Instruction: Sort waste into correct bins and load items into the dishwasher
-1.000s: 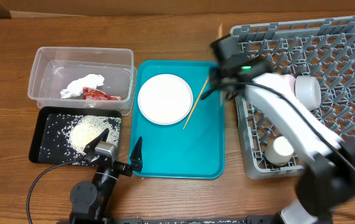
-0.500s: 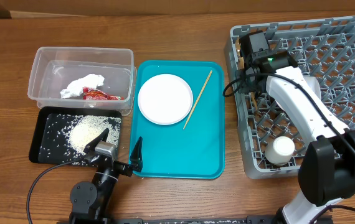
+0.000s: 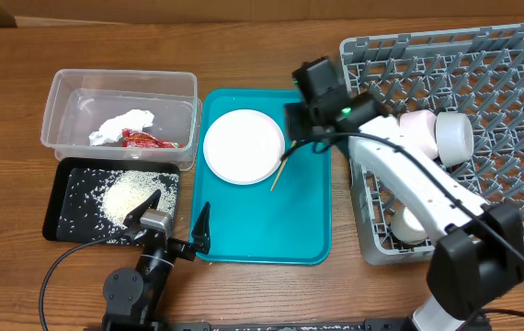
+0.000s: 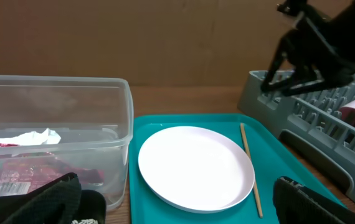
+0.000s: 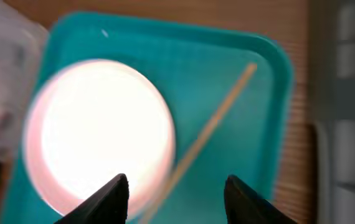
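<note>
A white plate and one wooden chopstick lie on the teal tray. My right gripper hangs open and empty over the tray's right part. In the right wrist view its fingers straddle the chopstick beside the plate. The clear tub holds the white tissue and the red wrapper. The rice lies in the black tray. My left gripper rests open at the front edge. The grey rack holds a pink bowl and white cups.
The left wrist view shows the plate, the chopstick, the tub and the rack's wall, with the right arm above. Another white cup sits at the rack's front left.
My right gripper has swung from the rack's back left corner leftward to above the tray's chopstick. The left arm has not moved.
</note>
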You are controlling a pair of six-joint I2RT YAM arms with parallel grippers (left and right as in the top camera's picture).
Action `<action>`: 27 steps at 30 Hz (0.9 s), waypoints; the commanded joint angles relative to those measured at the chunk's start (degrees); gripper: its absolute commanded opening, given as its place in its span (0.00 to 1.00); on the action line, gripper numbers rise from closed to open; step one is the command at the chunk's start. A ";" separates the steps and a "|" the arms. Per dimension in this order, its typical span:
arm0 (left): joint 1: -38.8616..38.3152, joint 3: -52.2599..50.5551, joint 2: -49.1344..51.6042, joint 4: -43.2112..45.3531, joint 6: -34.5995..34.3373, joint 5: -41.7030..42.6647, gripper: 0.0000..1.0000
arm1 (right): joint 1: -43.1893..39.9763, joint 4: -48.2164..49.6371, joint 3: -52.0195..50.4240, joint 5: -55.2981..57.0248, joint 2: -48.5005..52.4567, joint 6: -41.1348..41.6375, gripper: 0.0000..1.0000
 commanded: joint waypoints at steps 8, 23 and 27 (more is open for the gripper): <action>0.35 -0.39 -0.63 0.22 -0.44 0.48 1.00 | -1.90 8.48 -1.05 5.99 13.42 19.21 0.44; 0.35 -0.39 -0.63 0.22 -0.42 0.48 1.00 | -1.95 1.25 -0.92 4.92 17.11 18.84 0.23; 0.35 -0.39 -0.63 0.22 -0.42 0.48 1.00 | -2.05 3.32 0.24 5.05 15.85 18.47 0.34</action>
